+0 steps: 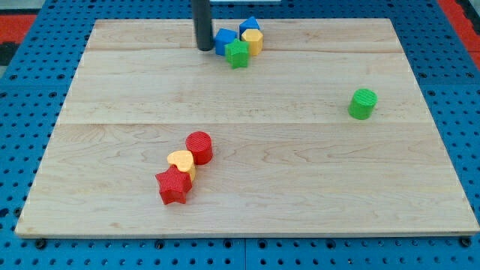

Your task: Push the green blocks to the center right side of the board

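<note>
The green star (238, 53) lay at the view's top, packed against blue (224, 40) and yellow (253, 42) blocks; the green cylinder (363, 103) already stood center right. My tip (205, 48), a bare rod with nothing to open or close, was set just left of the cluster. Light, hard, apt to slide, the star should be pushed on its left face. A second blue block (250, 26) behind was perhaps partly hidden.

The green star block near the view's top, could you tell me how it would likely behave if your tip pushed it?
The green star block looks rigid and squat, so it would probably slide, not tip. Its points may make it rotate. It touches the blue block and yellow block, so they might drag along. My tip stands just left of them.
</note>
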Controlling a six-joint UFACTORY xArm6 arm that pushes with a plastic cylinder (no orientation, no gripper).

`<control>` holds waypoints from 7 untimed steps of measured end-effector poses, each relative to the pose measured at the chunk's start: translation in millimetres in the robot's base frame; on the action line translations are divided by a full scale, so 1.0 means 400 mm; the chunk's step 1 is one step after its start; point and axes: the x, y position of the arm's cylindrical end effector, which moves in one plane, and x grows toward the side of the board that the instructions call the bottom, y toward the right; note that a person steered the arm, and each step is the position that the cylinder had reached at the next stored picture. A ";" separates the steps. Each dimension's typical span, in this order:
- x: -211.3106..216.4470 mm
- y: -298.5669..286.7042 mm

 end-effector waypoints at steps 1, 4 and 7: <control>0.108 0.161; 0.117 0.082; 0.230 0.435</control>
